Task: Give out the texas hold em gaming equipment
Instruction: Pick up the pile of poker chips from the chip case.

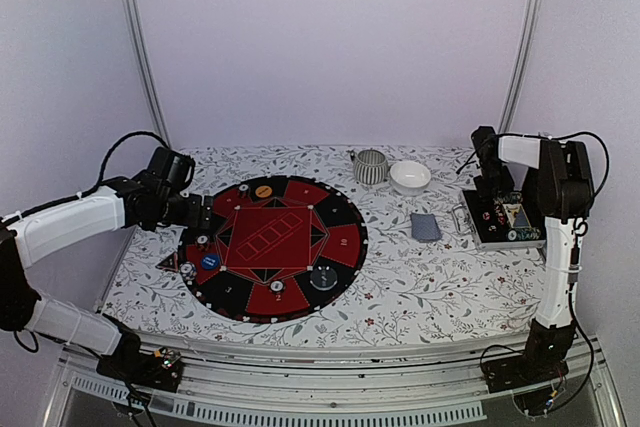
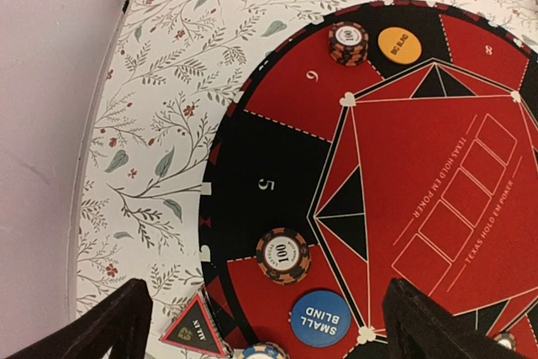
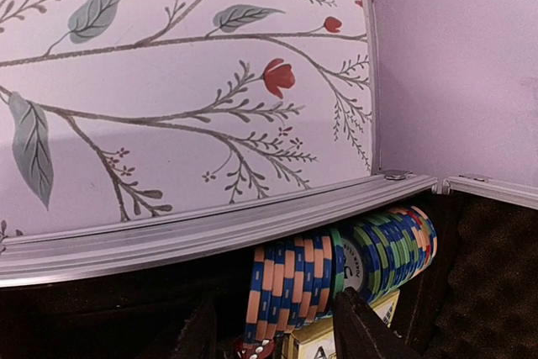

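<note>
While the left hand [image 2: 269, 325] hangs wide open over the round red-and-black mat [image 2: 277, 174], the right hand [image 3: 277, 325] sits at striped poker chips [image 3: 294, 283] in the aluminium-rimmed case [image 3: 210, 229]; grip indeterminate.

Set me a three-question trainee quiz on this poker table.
1. True or false: the deck of cards lies on the tablecloth, off the round mat.
2. The small blind disc is: A orange, B blue, C white.
3. Which gripper is over the chip case?
Key: 1 false; 2 B; 3 the right gripper.
</note>
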### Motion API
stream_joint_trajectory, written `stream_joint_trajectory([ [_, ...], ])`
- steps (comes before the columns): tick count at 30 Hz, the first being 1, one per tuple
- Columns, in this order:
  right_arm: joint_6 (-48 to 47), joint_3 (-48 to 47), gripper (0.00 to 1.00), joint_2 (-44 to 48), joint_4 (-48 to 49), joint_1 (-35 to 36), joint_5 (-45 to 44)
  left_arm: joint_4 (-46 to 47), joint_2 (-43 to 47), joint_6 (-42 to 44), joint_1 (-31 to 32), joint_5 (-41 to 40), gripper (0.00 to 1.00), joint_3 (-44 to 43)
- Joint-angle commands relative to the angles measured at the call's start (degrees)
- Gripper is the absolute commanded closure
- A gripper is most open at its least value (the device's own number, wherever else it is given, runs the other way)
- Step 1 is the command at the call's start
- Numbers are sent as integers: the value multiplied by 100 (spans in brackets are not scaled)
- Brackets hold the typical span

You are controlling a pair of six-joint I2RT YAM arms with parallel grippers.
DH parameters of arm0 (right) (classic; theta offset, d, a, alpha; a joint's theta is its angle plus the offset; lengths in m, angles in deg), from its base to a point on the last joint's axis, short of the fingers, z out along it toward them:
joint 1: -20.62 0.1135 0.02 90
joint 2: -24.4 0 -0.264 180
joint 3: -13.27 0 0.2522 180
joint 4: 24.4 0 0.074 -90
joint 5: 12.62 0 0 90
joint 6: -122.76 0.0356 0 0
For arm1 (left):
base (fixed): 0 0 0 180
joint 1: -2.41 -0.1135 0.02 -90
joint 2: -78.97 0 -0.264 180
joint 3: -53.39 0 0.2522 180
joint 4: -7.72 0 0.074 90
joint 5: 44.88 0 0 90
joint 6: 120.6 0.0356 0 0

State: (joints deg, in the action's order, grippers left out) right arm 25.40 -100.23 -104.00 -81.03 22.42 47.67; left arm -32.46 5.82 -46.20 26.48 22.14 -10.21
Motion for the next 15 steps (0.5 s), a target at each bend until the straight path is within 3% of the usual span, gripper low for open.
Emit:
stream_joint_trajectory([
  [1, 36, -72, 47, -178, 37, -172, 195, 66, -51, 83, -74, -15, 2, 54],
  [5, 70, -110, 40, -162, -10, -189, 125, 66, -59, 87, -81, -13, 2, 63],
  [15, 107, -282, 35, -109, -202, -185, 93, 75, -94, 92, -87, 7, 2, 54],
])
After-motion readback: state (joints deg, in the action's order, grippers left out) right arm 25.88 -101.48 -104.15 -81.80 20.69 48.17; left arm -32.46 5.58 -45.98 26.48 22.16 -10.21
